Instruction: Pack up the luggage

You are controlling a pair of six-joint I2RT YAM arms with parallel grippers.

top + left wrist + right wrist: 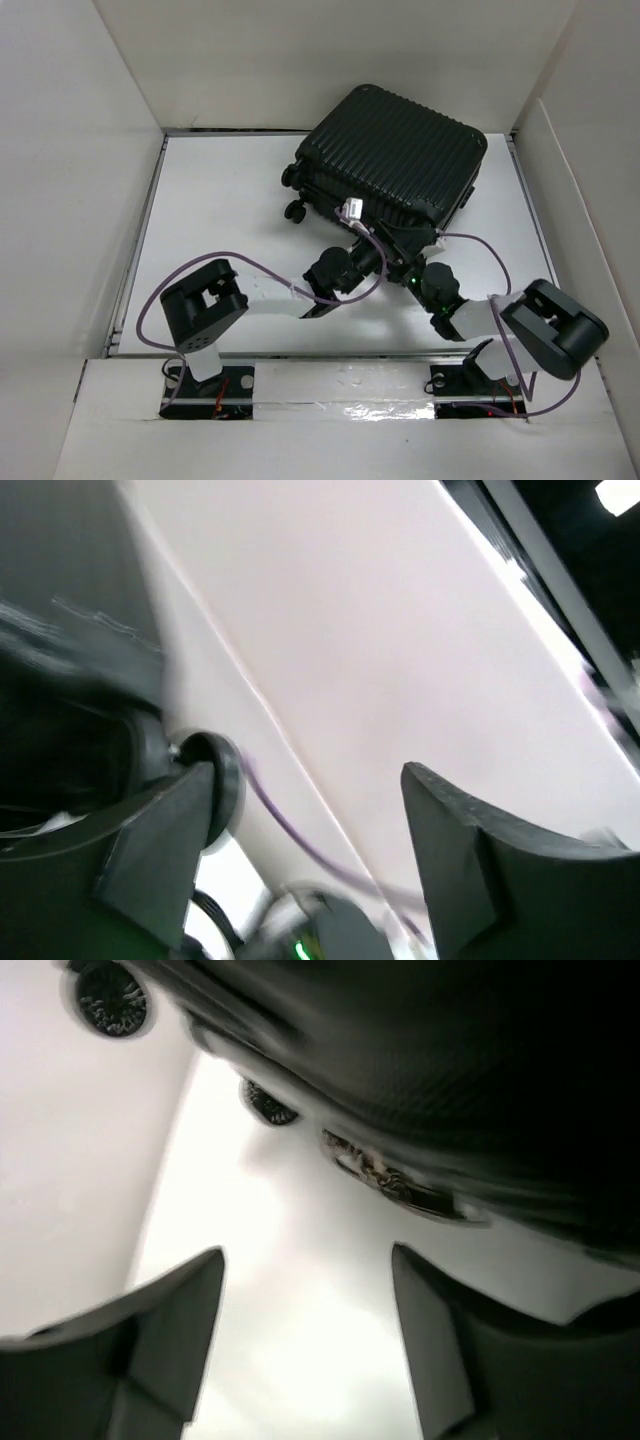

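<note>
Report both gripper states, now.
Left gripper: open, nothing between the jaws.
Right gripper: open, nothing between the jaws.

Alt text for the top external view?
Closed black ribbed suitcase lies flat at the far centre of a white table, wheels to the left. The left arm and right arm both reach to its near edge.

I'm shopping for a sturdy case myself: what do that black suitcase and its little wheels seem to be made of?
The luggage looks like hard moulded plastic, matte black: its shell is ribbed in straight parallel grooves and holds a stiff boxy shape. The caster wheels look like black plastic or rubber, dull and without shine; which of the two the pictures leave open.
</note>
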